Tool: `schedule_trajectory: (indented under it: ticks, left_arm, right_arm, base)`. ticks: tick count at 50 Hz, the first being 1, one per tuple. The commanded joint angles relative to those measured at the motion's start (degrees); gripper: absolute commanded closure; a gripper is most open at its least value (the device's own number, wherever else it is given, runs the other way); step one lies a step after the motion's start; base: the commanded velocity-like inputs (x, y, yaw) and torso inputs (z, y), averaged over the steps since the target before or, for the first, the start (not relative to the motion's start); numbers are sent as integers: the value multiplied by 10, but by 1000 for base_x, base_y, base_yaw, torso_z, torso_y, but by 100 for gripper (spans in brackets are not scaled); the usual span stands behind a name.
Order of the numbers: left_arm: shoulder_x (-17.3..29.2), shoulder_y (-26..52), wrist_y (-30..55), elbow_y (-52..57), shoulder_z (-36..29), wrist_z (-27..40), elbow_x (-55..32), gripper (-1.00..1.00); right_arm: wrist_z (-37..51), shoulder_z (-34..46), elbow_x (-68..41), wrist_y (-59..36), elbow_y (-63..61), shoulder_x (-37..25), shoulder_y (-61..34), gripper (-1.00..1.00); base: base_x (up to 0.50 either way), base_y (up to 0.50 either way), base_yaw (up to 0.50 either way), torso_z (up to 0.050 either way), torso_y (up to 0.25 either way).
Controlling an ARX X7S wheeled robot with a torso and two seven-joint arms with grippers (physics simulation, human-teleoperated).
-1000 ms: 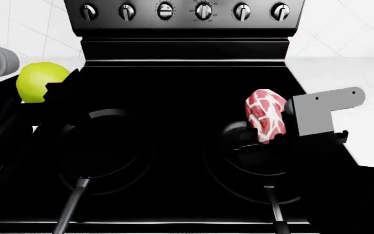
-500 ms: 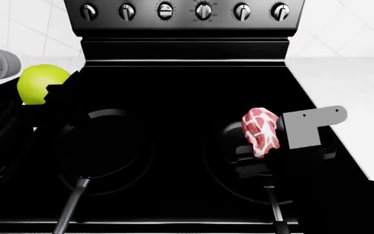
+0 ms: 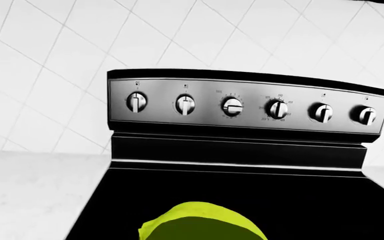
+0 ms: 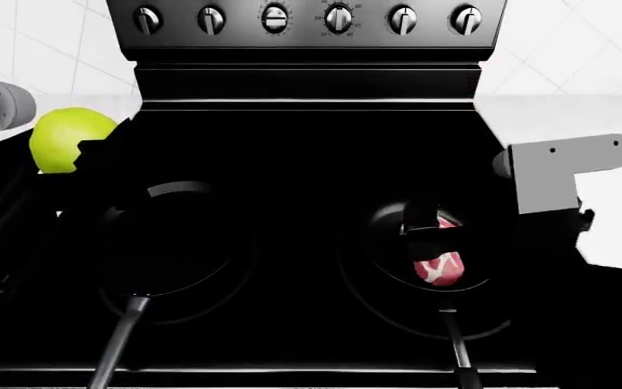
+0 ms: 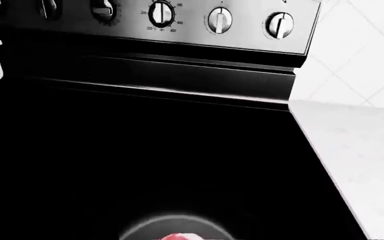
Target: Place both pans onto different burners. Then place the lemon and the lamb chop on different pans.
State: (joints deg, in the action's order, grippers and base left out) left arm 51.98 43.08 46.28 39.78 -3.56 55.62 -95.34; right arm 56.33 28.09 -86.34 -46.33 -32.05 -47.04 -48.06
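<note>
Two black pans sit on the cooktop's burners, the left pan [image 4: 176, 243] on the left burner [image 4: 240, 279] and the right pan [image 4: 398, 259] on the right burner [image 4: 359, 300]. The pink marbled lamb chop [image 4: 439, 266] lies inside the right pan, and a sliver of it shows as the lamb chop [image 5: 175, 236] in the right wrist view. My right gripper [image 4: 424, 231] hangs open just above it, its dark fingers covering the chop's upper part. At the stove's left edge my left gripper [image 4: 78, 150] is shut on the yellow-green lemon [image 4: 68, 134], held clear of the left pan. The lemon [image 3: 202, 222] fills the left wrist view's lower edge.
The stove's back panel with a row of knobs [image 4: 275, 18] rises behind the cooktop. White counter [image 4: 570, 121] flanks the stove on both sides. Both pan handles [image 4: 117, 340] point toward the stove's front edge.
The lamb chop left my right gripper and dropped into the right pan. The right arm rose and moved right. The left arm with the lemon stayed put.
</note>
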Motion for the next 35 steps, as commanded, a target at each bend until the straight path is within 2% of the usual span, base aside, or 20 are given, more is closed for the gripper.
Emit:
schedule_trajectory:
  ticks: [1,9,13,24,35]
  left_arm:
    - [-5,13,6,-11,-19,2,-1,100]
    - [-20,52,32,-44,-57,1,6,100]
    - [-33,25,31,-51,-71,-26,48,100]
    - [-59,12,36,-100,-103,-53,86,100]
    - [-89,-44,-9,-167,-124,-120,178,100]
  right_arm:
    - [57,-67,-88,10,-54,-37,-90,-100]
    - [87,-116,-142,27,-79,-86,-128,-100]
    - [84,-118,-130,29,-86,-93,-105,-100]
    - [70,-107,-103,31,-84,-86,-70,-100]
    - [65,-100,-90,31,-76,-76,-64,-100]
  base:
    - [0,0,0,0,0]
    - [0,0,0,0,0]
    - [0,0,0,0,0]
    - [0,0,0,0,0]
    - [0,0,0,0,0]
